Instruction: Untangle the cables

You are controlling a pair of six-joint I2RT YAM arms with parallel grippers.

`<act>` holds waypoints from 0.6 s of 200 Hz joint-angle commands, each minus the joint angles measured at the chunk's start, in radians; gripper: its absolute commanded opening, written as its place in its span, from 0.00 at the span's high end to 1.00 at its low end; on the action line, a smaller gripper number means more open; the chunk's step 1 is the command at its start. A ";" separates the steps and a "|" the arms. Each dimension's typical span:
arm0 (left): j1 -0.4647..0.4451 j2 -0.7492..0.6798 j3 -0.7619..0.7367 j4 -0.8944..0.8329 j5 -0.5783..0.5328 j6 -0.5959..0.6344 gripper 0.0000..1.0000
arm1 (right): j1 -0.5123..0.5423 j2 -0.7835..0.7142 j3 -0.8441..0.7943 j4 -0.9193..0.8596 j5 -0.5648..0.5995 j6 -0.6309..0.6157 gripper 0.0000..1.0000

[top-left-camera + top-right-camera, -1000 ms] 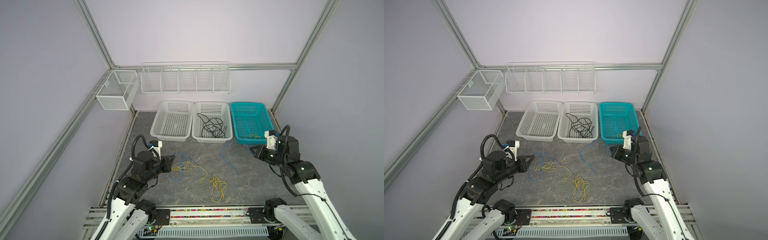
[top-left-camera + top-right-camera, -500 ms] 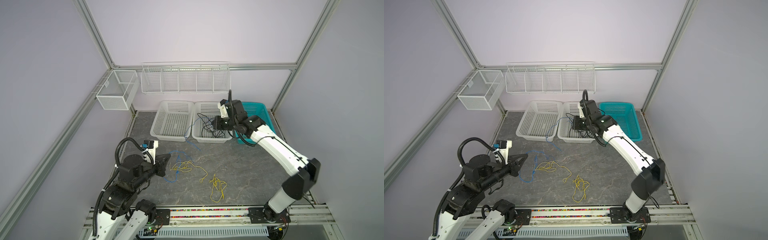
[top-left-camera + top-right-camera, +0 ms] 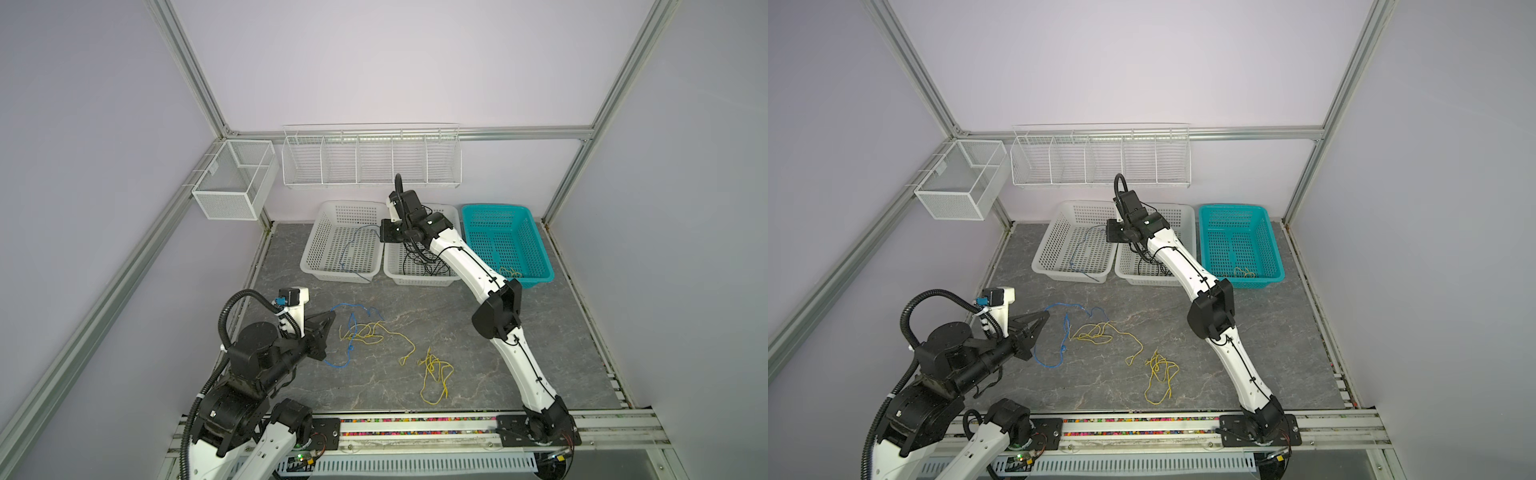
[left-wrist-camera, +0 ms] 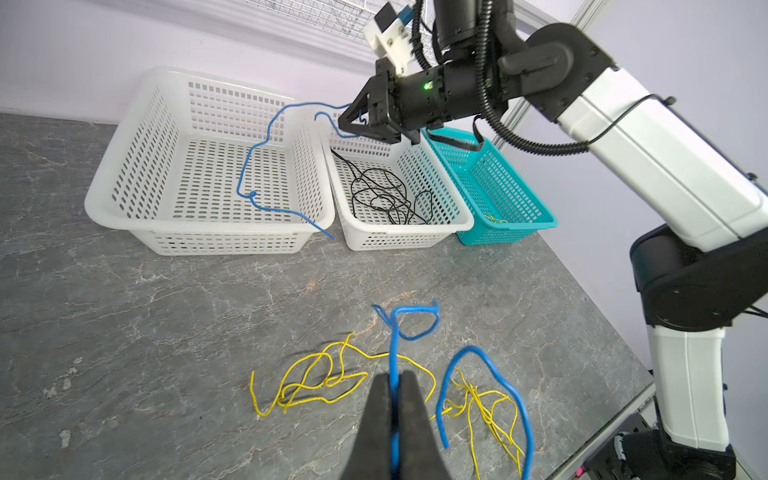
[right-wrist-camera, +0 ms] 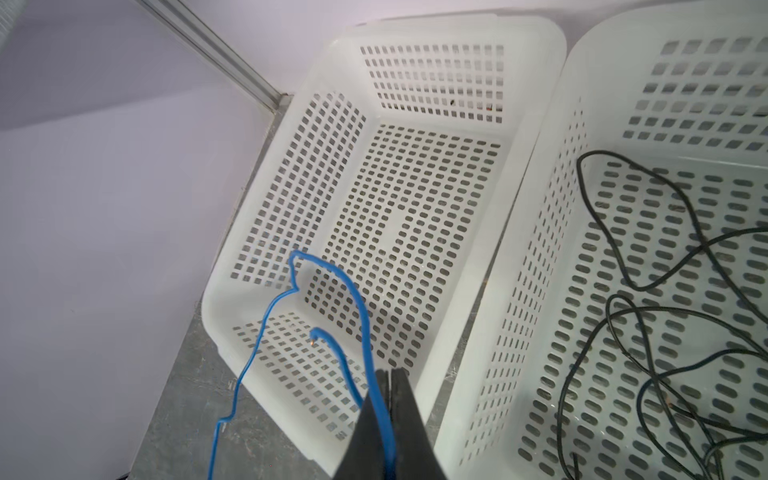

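My right gripper is shut on a blue cable above the left white basket. That cable hangs into the basket and trails over its front rim. High over the table's left, my left gripper is shut on another blue cable, which loops across a tangle of yellow cables. A second yellow tangle lies further right. Black cables lie in the middle white basket.
A teal basket at the back right holds a small yellow cable. On the back wall hangs a wire rack, and a mesh box hangs on the left wall. My right arm stretches diagonally over the table's right half.
My right arm has swung from the right side across to the white baskets, bringing a blue cable over the left one. My left gripper has drawn back slightly toward the front left.
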 commanded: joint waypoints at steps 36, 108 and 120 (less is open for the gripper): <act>-0.004 -0.024 -0.011 0.000 -0.011 0.019 1.00 | 0.016 0.062 0.049 0.104 -0.047 -0.030 0.91; -0.008 -0.022 -0.013 -0.001 -0.019 0.019 1.00 | 0.019 0.042 0.053 0.120 -0.095 -0.056 0.64; -0.009 -0.022 -0.012 -0.002 -0.024 0.018 1.00 | 0.020 0.027 0.053 0.119 -0.103 -0.065 0.60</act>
